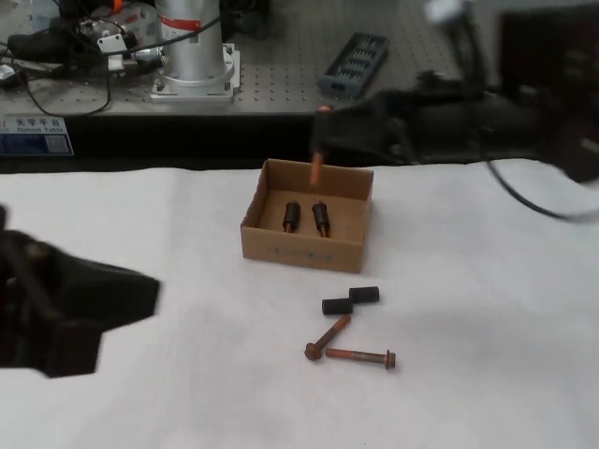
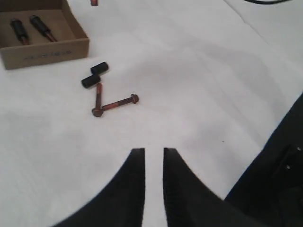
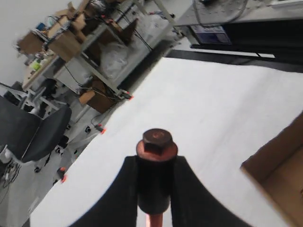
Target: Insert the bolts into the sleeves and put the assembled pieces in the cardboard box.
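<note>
Clamped tight on an assembled piece point(image 3: 157, 142), the right gripper point(image 3: 155, 166) should sink inside the cardboard box point(image 1: 299, 251), beside the two pieces point(image 1: 292, 216) lying there, before releasing.

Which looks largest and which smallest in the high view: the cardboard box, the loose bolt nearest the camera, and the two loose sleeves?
1. the cardboard box
2. the loose bolt
3. the nearer sleeve and the farther sleeve: they look alike, so I do not rank them.

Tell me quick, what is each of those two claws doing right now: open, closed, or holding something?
Left gripper: slightly open, empty.
Right gripper: closed on a bolt sitting in its sleeve.
</note>
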